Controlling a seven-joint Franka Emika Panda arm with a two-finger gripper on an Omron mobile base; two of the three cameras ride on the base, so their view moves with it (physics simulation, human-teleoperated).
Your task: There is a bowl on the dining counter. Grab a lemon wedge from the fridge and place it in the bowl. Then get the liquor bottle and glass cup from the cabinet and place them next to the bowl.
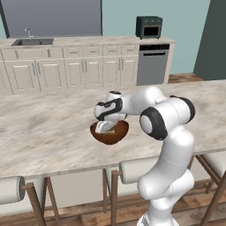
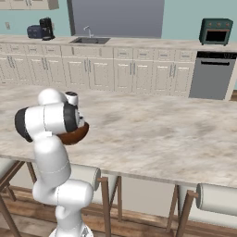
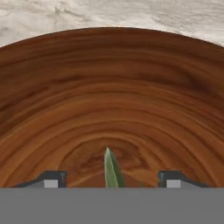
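A dark wooden bowl (image 1: 118, 133) stands on the beige marbled dining counter (image 1: 44, 128), near its front edge. My gripper (image 1: 105, 127) reaches down into the bowl from above. In the hand view the bowl's grained inner wall (image 3: 112, 96) spreads across the picture. My gripper (image 3: 112, 178) is open, its fingertips (image 3: 52, 178) set wide apart. Between them a thin yellow-green lemon wedge (image 3: 111, 168) stands edge-on over the bowl's bottom, clear of both tips. From the right base view my arm covers most of the bowl (image 2: 79, 133).
Cushioned wooden stools (image 1: 128, 170) line the counter's near side below my arm. Across the aisle runs a wall counter with cream cabinets (image 2: 111, 71), a sink (image 2: 90, 40), a dishwasher (image 2: 212, 74), a green toaster oven (image 2: 215, 30) and a coffee machine (image 2: 45, 28).
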